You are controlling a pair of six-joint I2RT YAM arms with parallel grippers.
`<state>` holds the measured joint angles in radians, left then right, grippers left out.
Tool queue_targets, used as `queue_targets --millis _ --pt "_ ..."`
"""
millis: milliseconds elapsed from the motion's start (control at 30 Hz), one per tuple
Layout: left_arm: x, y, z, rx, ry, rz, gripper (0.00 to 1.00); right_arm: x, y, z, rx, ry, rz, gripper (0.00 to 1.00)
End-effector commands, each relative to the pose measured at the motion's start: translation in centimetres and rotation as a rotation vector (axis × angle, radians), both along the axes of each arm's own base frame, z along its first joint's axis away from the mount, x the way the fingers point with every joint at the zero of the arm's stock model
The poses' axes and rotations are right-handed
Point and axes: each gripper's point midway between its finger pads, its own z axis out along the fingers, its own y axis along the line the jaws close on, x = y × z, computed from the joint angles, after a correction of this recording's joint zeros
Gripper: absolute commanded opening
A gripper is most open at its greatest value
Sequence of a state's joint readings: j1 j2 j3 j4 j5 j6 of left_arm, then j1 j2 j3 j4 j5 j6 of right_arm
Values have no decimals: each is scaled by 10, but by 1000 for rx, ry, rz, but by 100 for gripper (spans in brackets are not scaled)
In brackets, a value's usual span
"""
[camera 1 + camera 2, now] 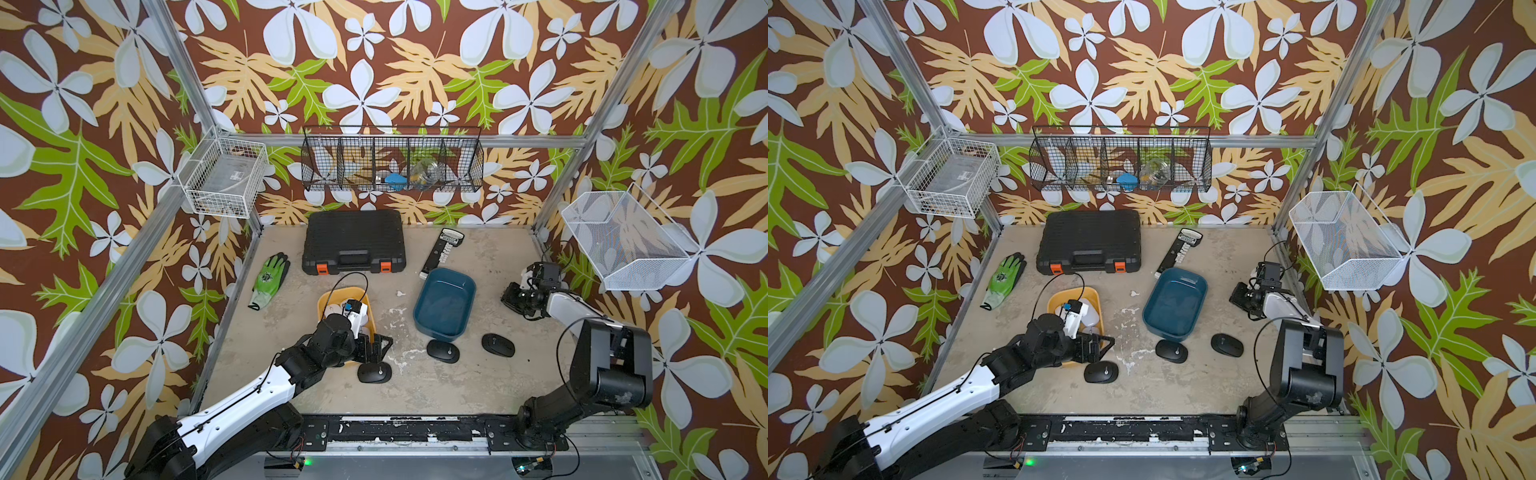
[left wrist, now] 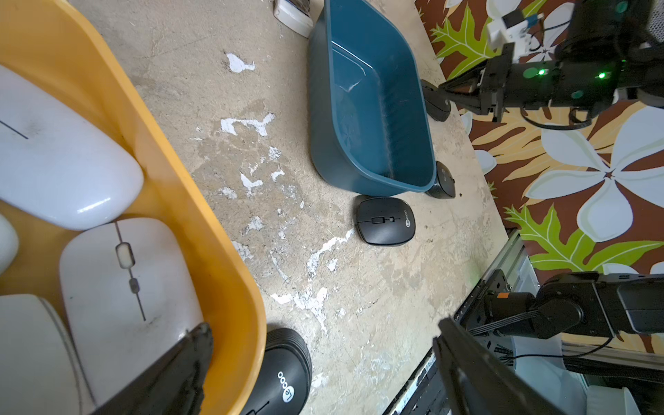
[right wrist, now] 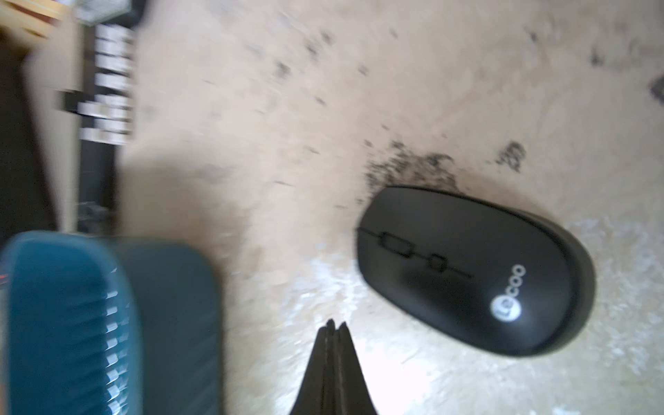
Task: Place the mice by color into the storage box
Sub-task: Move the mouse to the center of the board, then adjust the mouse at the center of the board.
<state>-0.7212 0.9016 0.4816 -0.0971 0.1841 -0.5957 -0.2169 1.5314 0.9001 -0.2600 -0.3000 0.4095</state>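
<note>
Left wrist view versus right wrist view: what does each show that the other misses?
Only left wrist: yellow plastic bin holding glossy white mice, three matte black mice on the table, left gripper with jaws open. Only right wrist: the whole top of another black mouse, near the right gripper's shut jaws. Both: dark blue plastic bin.
</note>
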Motion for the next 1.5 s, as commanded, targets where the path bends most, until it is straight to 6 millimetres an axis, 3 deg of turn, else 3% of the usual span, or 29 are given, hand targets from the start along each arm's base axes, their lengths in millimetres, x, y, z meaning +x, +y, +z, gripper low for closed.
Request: queue_targets --millis 0,100,233,567,767,967,1267,1400,1467 --pt "2 -1 5 -17 -18 4 100 -7 -15 17 -93 -18 -32 0" --pt "0 -1 2 -21 -14 3 100 -15 -48 27 -121 -38 -142 0" --pt "-1 -2 1 -23 -6 -7 100 -13 -82 24 -101 -48 -242 0" --pt "-5 0 -1 -20 1 -12 100 16 -124 -7 -89 15 -316 0" --pt "-5 1 -5 -15 6 -8 100 15 -115 -32 -46 49 -282 0" --pt "-2 -1 -2 -15 0 -7 100 6 -89 -50 -28 89 -207 0" --pt "-4 2 0 -19 -6 -4 100 1 -41 -44 -5 90 -64 0" --pt "-5 3 2 -20 -9 -1 100 -1 -46 -27 -59 69 -75 1" --pt "-6 4 3 -20 -13 -1 100 2 -45 -12 -78 43 -55 15"
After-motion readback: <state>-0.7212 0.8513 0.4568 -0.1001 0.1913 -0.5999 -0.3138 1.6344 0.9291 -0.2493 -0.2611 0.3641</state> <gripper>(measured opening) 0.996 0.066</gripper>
